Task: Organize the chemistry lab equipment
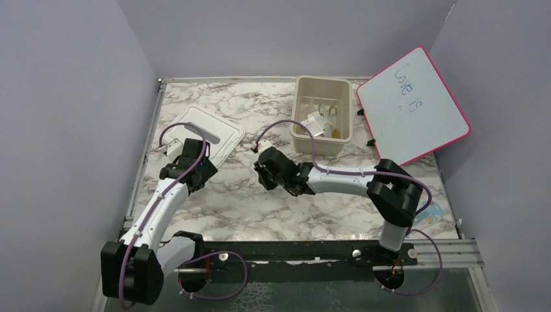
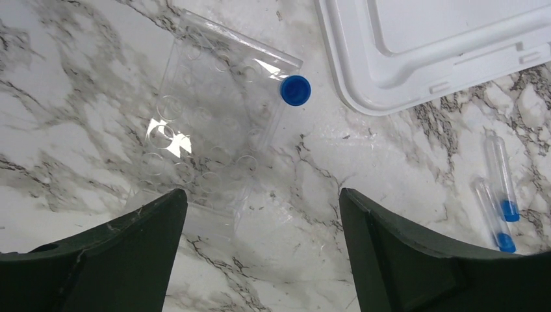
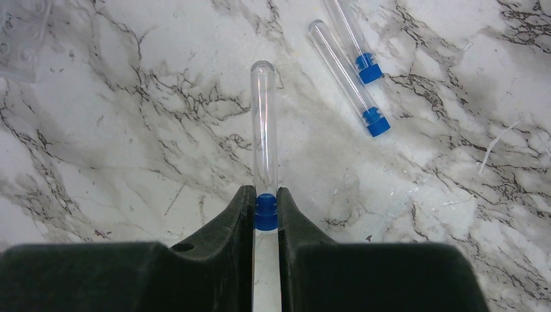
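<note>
My right gripper (image 3: 265, 203) is shut on the blue cap of a thin clear tube (image 3: 264, 123), which points away over the marble table. Two more blue-capped tubes (image 3: 349, 77) lie just beyond it to the right; they also show in the left wrist view (image 2: 499, 170). My left gripper (image 2: 263, 218) is open and empty above the table, its left finger over the near edge of a clear plastic test tube rack with round holes. The blue cap (image 2: 295, 90) of a tube standing in the rack shows at the rack's far right corner. In the top view the left gripper (image 1: 195, 164) and right gripper (image 1: 265, 168) sit mid-table.
The white lid (image 2: 442, 52) lies flat just beyond the left gripper (image 1: 209, 132). The beige tub (image 1: 346, 110) with several small items inside stands at the back. A pink-framed whiteboard (image 1: 416, 107) leans at the back right. Purple walls enclose the table.
</note>
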You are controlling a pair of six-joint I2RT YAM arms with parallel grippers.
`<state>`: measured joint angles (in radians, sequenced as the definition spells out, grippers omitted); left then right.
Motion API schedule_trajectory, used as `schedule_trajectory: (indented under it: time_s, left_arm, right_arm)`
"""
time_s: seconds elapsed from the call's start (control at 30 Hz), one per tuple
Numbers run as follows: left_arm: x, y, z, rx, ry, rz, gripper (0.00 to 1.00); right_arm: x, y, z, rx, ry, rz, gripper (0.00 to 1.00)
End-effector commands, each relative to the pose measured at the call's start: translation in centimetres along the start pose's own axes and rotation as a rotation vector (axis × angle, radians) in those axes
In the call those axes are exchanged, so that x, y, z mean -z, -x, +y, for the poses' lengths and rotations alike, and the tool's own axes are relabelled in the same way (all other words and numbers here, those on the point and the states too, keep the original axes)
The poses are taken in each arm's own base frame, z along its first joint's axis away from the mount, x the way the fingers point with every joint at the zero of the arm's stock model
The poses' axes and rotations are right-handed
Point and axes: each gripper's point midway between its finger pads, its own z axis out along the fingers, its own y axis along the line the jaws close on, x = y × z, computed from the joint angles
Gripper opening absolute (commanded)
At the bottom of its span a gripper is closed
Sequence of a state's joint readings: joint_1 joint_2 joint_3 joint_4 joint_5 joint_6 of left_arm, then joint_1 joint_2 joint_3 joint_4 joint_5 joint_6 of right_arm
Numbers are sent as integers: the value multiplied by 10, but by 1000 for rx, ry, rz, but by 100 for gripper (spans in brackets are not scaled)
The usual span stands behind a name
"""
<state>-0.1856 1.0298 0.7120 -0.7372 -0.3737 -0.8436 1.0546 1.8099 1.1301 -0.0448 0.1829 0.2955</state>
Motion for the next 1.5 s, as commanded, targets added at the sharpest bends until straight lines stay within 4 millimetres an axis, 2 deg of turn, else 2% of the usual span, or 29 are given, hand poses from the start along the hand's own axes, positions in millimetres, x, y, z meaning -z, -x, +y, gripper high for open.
schedule_trajectory:
  time_s: [0.0,0.27,0.47,0.83,1.1,1.3,1.47]
  left_arm:
    - [-1,9,10,-50,67,-39,93]
    - [-22,-11,2,-106,47,43,95]
    - [-20,-15,-4,-79,-8,47,92]
    - [-24,-12,4,-79,28,26,95]
    - [-29,-19,3,-79,25,64,95]
    - [-17,-34,-19,-9,-100,158,86]
    - [-13,-42,-27,14,-138,207,81]
  right_arm:
    - [7,15,0,-17,-5,-54,9]
    - [8,14,1,-17,0,-54,9]
    - [9,14,0,-17,-3,-57,9]
    - [11,16,0,-16,-3,-61,9]
    - [12,15,-1,-17,-7,-61,9]
    - [12,14,-1,-16,-7,-60,9]
    - [11,15,0,-19,-4,-60,9]
